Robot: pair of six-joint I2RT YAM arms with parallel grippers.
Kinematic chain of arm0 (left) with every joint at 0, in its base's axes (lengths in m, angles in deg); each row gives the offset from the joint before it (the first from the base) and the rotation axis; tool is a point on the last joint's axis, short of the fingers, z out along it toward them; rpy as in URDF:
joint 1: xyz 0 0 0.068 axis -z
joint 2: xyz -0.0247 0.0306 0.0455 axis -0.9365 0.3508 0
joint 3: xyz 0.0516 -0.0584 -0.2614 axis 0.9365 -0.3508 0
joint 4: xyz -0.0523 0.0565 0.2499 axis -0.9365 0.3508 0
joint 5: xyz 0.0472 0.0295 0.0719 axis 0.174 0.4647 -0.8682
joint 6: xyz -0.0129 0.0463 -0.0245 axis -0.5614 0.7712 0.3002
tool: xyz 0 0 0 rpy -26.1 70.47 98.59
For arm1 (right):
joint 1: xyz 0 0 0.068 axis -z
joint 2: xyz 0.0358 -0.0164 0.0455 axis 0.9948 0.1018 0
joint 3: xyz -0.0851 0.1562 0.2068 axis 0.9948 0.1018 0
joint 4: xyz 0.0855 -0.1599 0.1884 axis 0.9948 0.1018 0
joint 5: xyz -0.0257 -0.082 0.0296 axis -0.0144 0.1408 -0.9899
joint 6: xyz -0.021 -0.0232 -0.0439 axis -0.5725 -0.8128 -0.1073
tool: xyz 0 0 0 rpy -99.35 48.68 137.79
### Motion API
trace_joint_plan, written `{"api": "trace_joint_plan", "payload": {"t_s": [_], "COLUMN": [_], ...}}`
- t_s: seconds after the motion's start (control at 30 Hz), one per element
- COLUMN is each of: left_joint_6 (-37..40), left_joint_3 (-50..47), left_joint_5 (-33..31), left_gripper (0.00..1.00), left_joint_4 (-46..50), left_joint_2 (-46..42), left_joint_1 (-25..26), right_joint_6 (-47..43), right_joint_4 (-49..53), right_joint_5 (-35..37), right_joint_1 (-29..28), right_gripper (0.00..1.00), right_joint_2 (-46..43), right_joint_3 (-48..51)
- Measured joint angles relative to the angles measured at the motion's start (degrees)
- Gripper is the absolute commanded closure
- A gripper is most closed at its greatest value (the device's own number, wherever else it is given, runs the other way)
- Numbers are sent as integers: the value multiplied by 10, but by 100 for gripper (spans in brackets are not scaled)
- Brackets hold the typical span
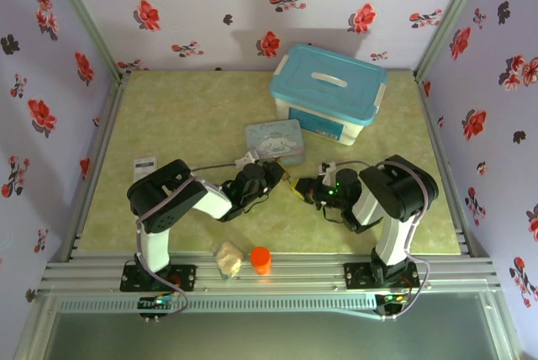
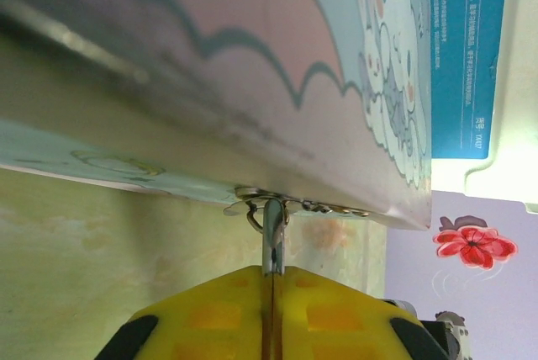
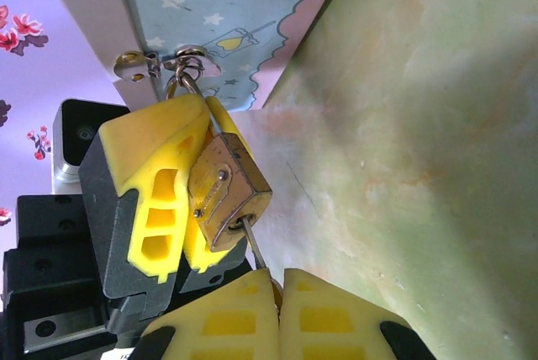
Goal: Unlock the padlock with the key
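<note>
R gripper (image 3: pixel 277 288) closed on key (image 3: pixel 252 246); L gripper (image 2: pixel 271 284) clamped on padlock (image 3: pixel 225 196) at tin (image 3: pixel 244 7) hasp (image 3: pixel 189 59). L wrist cam gives shackle (image 2: pixel 271 234) hooked thru hasp; R wrist cam gives brass body, long axis slanting away from tin, key in far end.

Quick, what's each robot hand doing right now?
The left gripper is shut on the padlock.
The right gripper is shut on the key.
</note>
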Motion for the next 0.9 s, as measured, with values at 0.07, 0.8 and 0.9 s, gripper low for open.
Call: {"api": "trace_joint_plan", "payload": {"t_s": [0.07, 0.8, 0.9], "left_joint_6": [0, -2, -2], "left_joint_3": [0, 0, 0], "left_joint_5": [0, -11, -12], "left_gripper": [100, 100, 100], "left_joint_4": [0, -4, -1], "left_joint_2": [0, 0, 0], "left_joint_1": [0, 0, 0], "right_joint_6": [-3, -8, -8], "right_joint_4": [0, 15, 15], "right_joint_5": [-8, -105, -105], "right_joint_1": [5, 49, 45], "right_gripper": [100, 100, 100], "right_joint_2": [0, 30, 31], "right_joint_3": [0, -38, -38]}}
